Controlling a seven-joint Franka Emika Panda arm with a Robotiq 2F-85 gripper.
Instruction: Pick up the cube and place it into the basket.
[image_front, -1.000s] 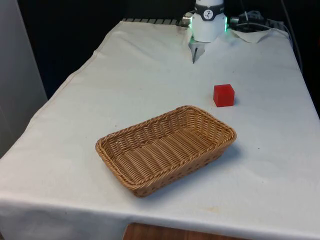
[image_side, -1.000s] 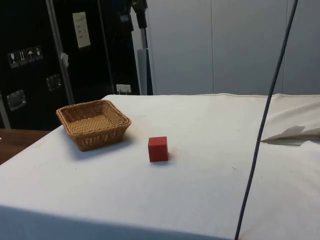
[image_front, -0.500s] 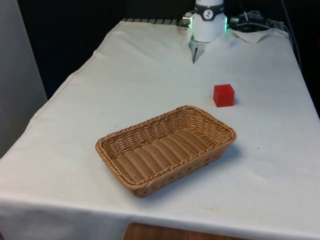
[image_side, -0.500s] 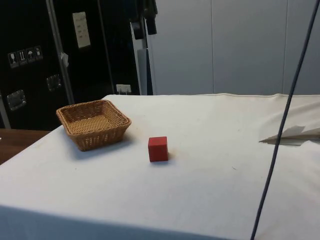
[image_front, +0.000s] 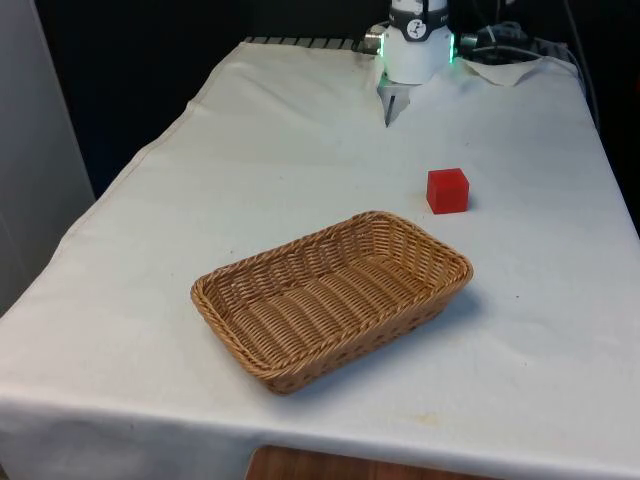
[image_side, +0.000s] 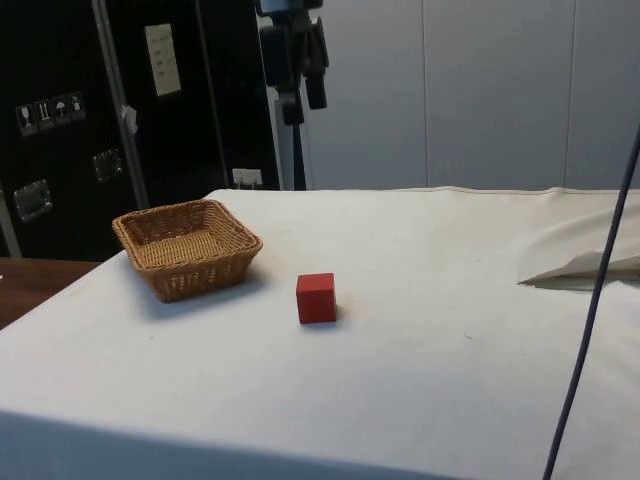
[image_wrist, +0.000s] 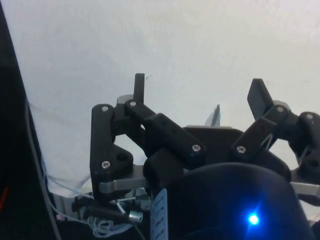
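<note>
White-clothed tabletop (image_front: 300, 180), dark cabinets to one side and pale wall panels beyond. Nearest in the front view, a woven wicker basket (image_front: 332, 296), shallow and rectangular, nothing inside. Just past it, toward the front view's right, a small red cube (image_front: 447, 190), resting flat on the cloth, near the basket yet not touching it. Farthest back, the white arm's base.

High above the tabletop in the side view, the black claw (image_side: 303, 88), well apart from the cube (image_side: 316, 297) and more in line with the cube than toward the basket's (image_side: 186, 246) side. In the wrist view, claw (image_wrist: 197, 92) spread wide, fingertips (image_wrist: 139, 86) apart, nothing between them, only bare white cloth beyond.

Step in hand judged as the approach, grasp not begun. Best done by centring over the cube first, squaring the fingers to two opposite flat faces, then lowering straight with the fingers kept apart; risk of nudging the cube aside if lowered off-centre.

Claw's height over the cloth given by the side view; finger spread given by the wrist view; basket's empty interior given by the front view.
</note>
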